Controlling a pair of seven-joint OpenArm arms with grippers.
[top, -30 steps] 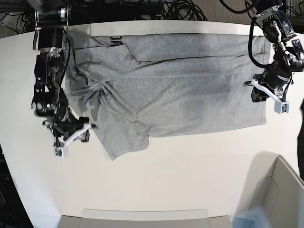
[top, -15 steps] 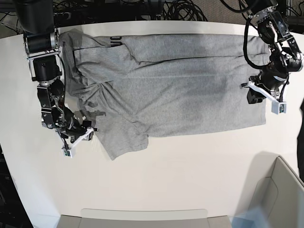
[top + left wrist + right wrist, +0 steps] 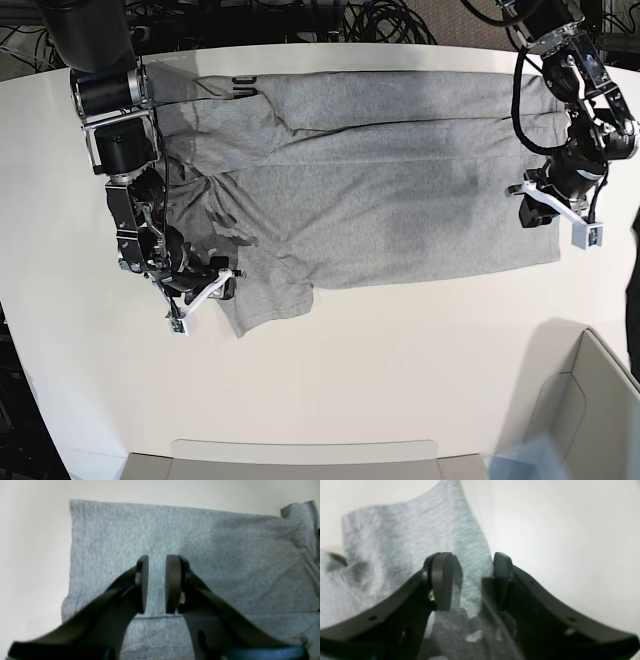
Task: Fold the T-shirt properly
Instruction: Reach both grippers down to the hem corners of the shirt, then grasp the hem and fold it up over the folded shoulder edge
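The table (image 3: 380,370) is the largest thing in sight, a pale surface under everything else. On it lies the T-shirt (image 3: 400,210), spread wide across the upper part of the base view, with long creases running along its far side. The folding looks to be at an early stage: the far side seems partly doubled over in lengthwise layers, while the near side is broad and flat. The end by the right arm is bunched, and a flap of cloth juts out past the near edge there. Straightening that end, bringing in the flap and making the remaining folds all seem left to do.

The right gripper (image 3: 472,582) is at this flap, its fingers well apart with the edge of the cloth between them; it does not appear to have clamped anything, though closing there would probably catch that edge. The left gripper (image 3: 156,585) stands over the broad flat part near the other end, its fingers parted by a modest gap, with no fabric pinched between them.
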